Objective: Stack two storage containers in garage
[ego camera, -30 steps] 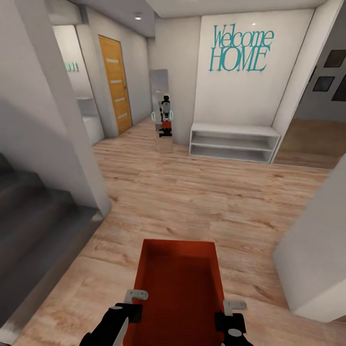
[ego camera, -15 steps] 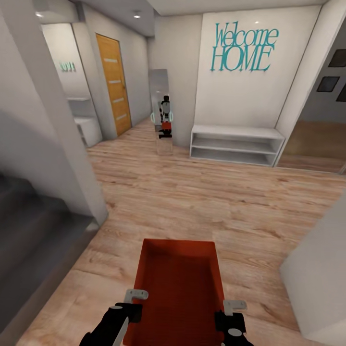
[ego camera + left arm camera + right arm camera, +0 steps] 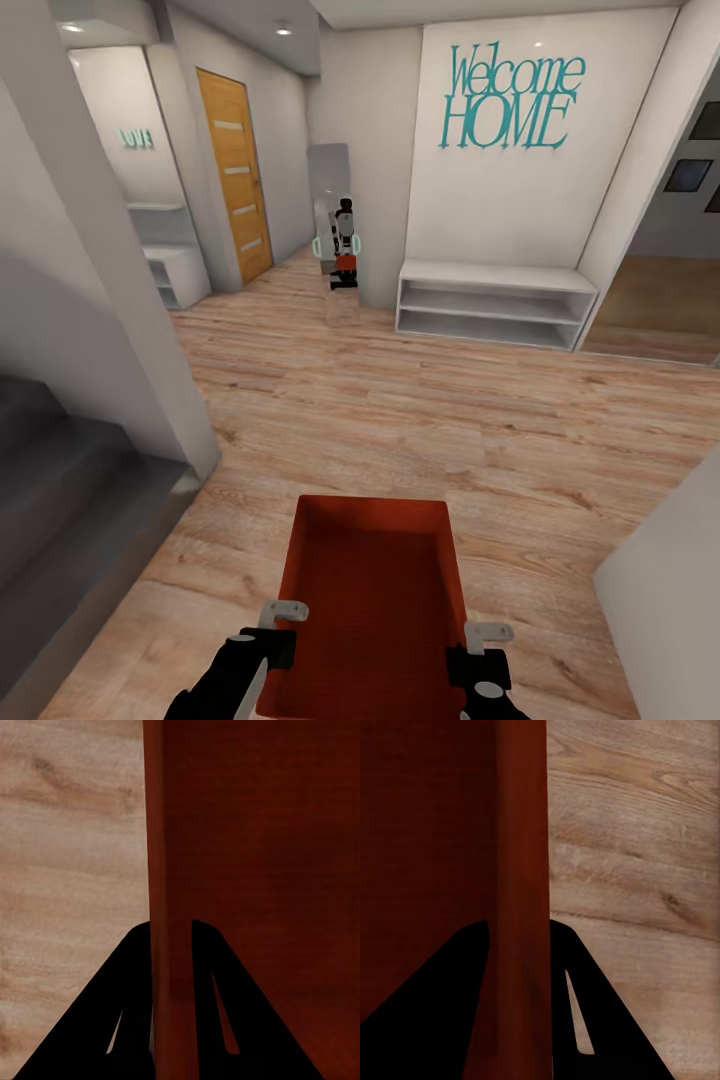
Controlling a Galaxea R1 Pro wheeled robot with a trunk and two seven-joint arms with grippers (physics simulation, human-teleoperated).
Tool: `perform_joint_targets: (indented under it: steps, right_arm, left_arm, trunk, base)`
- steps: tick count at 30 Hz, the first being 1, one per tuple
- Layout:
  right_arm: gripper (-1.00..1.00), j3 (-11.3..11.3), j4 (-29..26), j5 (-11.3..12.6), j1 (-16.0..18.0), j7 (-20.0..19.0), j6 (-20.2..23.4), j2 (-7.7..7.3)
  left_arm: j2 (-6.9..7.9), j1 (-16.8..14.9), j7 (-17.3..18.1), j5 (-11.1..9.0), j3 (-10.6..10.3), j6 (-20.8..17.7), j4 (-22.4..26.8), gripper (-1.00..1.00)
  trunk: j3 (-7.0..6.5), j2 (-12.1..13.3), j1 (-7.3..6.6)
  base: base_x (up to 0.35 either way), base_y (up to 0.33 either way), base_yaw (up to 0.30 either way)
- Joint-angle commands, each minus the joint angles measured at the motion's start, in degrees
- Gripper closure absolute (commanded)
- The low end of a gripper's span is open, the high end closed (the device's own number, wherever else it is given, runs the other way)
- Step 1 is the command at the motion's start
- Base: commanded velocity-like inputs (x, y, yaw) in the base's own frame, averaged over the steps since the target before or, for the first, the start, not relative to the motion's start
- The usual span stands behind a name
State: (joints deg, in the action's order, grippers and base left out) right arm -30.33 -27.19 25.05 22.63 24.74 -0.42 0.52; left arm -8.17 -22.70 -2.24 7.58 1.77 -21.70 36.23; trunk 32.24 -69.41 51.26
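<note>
One storage container [image 3: 372,600] is carried between the two claws, its long axis running straight ahead from them over the wood-plank floor [image 3: 450,420]. The left gripper [image 3: 171,937] is clamped on the container's left wall, one finger inside and one outside; the right gripper [image 3: 519,934] is clamped likewise on the right wall. Both arms are equally near. The open top faces up.

The storage container [image 3: 372,590] looks like matt orange-red plastic (smooth-walled) above a grainy light wood-plank floor [image 3: 440,420].
</note>
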Motion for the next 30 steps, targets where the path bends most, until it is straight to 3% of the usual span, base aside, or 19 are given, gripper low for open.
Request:
perform_joint_targets:
  steps: [1, 30]
  right_arm:
    - [1.00, -0.4, -0.9, 0.0, 0.1, 0.4, 0.0, -0.06]
    - [1.00, -0.4, -0.9, 0.0, 0.1, 0.5, 0.2, 0.05]
  left_arm:
    - [0.00, 0.0, -0.3, 0.4, -0.5, -0.3, -1.4, 1.00]
    - [0.00, 0.0, -0.3, 0.4, -0.4, -0.3, -1.2, 1.00]
  trunk:
    - [0.05, 0.0, 0.00]
    - [0.05, 0.0, 0.00]
  base:
    - [0.005, 0.000, 0.000]
    - [0.000, 0.000, 0.000]
